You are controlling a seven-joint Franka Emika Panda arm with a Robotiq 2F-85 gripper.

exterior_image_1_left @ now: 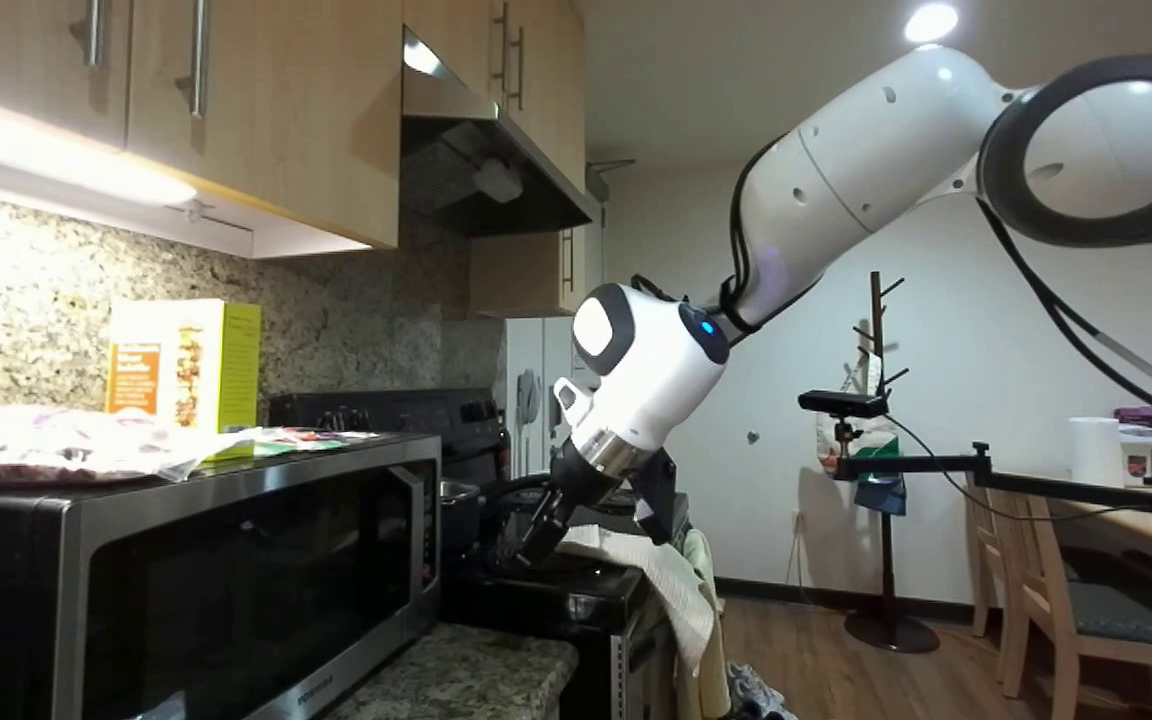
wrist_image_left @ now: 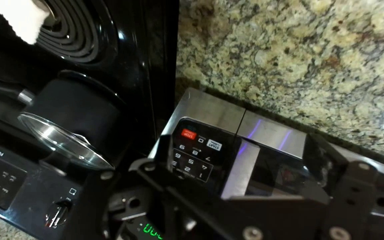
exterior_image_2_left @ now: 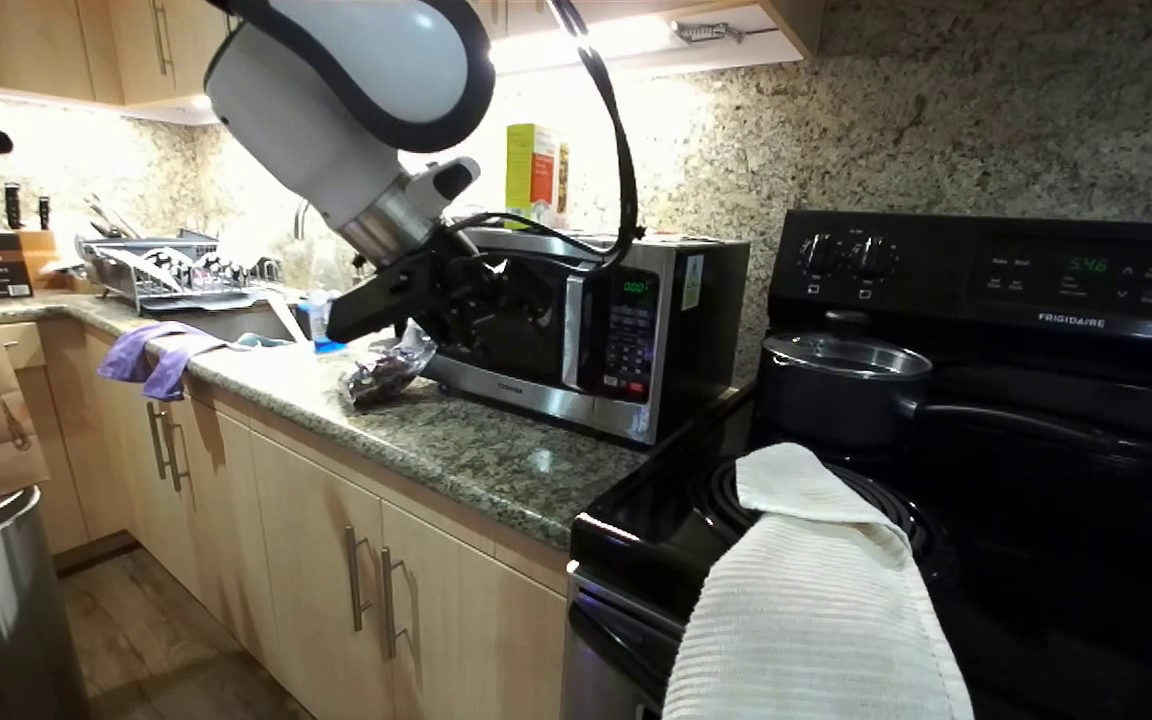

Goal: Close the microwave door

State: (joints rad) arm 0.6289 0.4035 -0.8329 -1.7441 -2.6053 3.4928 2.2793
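Observation:
The microwave door has a dark glass window in a silver frame; it shows in both exterior views (exterior_image_1_left: 246,580) (exterior_image_2_left: 536,345) and in the wrist view (wrist_image_left: 272,135). It sits flush with the microwave's control panel (exterior_image_2_left: 628,345), with only a thin seam between them. The silver door handle (wrist_image_left: 242,166) stands upright beside the panel; it also shows in an exterior view (exterior_image_2_left: 573,330). My gripper (exterior_image_1_left: 596,540) is open and empty in front of the microwave, pointing down. In an exterior view the gripper (exterior_image_2_left: 401,335) hides part of the door. In the wrist view its fingers (wrist_image_left: 243,153) are wide apart, framing handle and keypad.
A black stove (exterior_image_2_left: 676,520) adjoins the microwave, with a lidded pot (exterior_image_2_left: 836,400) and a white towel (exterior_image_2_left: 816,610) on it. A foil packet (exterior_image_2_left: 386,370) lies on the granite counter (exterior_image_2_left: 526,465). A box (exterior_image_1_left: 186,360) stands on the microwave. A range hood (exterior_image_1_left: 496,160) hangs above.

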